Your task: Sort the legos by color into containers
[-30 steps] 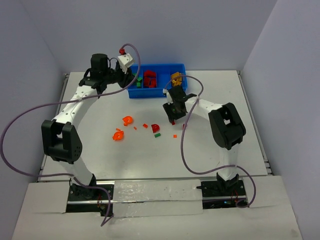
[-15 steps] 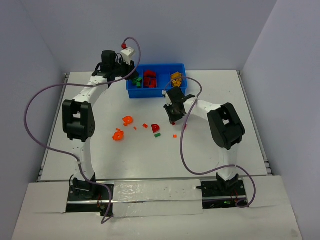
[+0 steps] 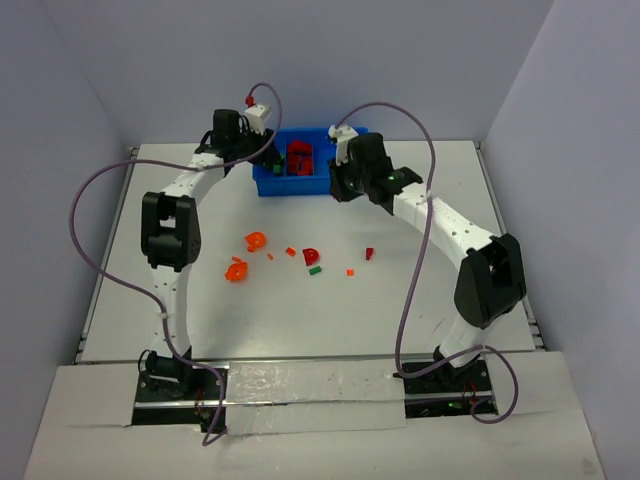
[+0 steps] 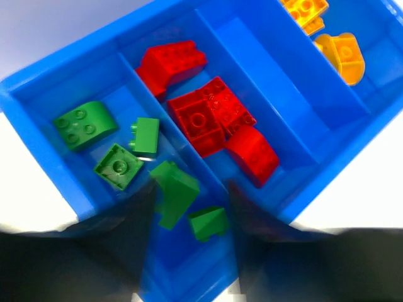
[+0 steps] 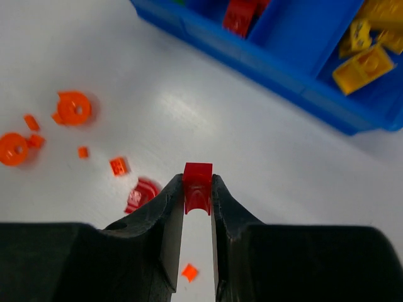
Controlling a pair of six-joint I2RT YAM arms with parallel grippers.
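The right gripper (image 5: 198, 189) is clamping a small red arch-shaped plastic lego (image 5: 198, 175) between its fingertips, over the white table (image 5: 189, 100). The bright blue plastic tray (image 5: 296, 85) is lying beyond the tips (upper right in that wrist's view). The left gripper (image 4: 189, 217) is holding its fingers apart above the tray's end compartment, where green plastic wedge legos (image 4: 178, 189) are lying below the gap.

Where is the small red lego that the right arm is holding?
In the right wrist view the red lego is pinched between the right fingers, above the white table, short of the blue tray's near wall.
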